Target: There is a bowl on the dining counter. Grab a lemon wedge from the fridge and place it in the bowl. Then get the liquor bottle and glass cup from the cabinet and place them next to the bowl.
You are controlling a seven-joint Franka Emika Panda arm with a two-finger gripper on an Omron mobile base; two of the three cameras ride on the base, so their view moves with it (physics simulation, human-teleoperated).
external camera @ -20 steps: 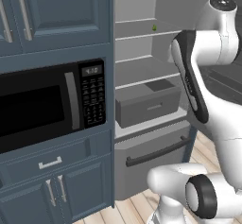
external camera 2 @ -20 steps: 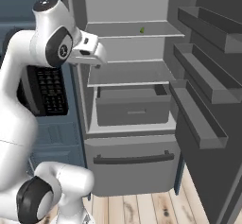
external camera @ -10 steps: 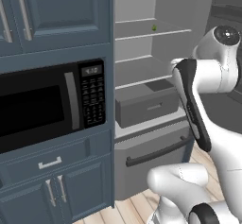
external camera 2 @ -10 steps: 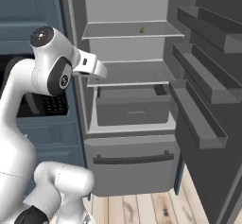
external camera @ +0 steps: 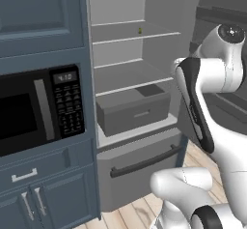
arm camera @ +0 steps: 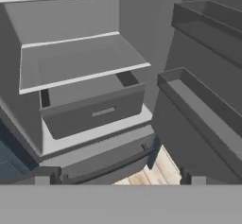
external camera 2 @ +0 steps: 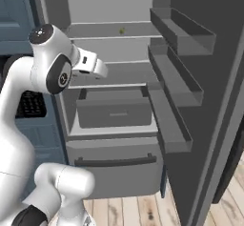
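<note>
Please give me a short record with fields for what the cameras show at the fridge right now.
fridge: door open, grey shelves and a drawer inside
lemon wedge: on the upper shelf, toward the back, untouched
fridge drawer: below the middle shelf, closed
door bins: on the open door at the right side
microwave: black, set in the blue cabinetry left of the fridge
gripper: open, holding nothing, facing the fridge interior, well below the wedge's shelf
task stage: wedge not yet grasped
</note>
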